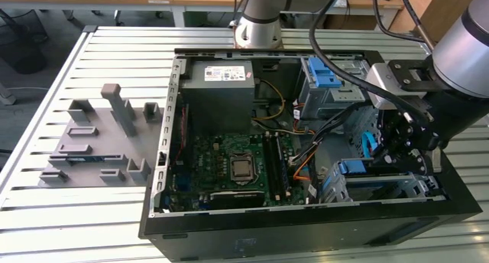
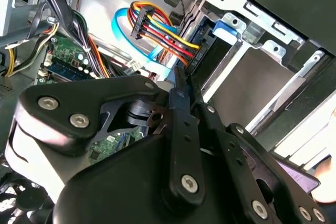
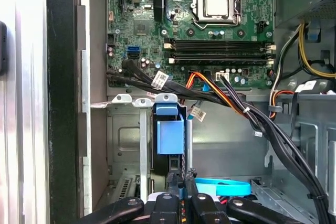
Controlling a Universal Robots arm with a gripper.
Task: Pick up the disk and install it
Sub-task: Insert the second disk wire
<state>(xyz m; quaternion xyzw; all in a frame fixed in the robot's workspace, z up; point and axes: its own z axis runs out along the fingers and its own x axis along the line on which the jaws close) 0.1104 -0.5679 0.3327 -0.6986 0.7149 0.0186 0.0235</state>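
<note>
Now the gripper (image 1: 405,151) just above the disk (image 3: 169,129) — bay walls close alongside.

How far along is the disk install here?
Pickup looks done: the disk stands in the drive cage beside the motherboard, blue rail showing. In hand: the gripper is right at its end. Left: whether it is fully seated cannot be told.
</note>
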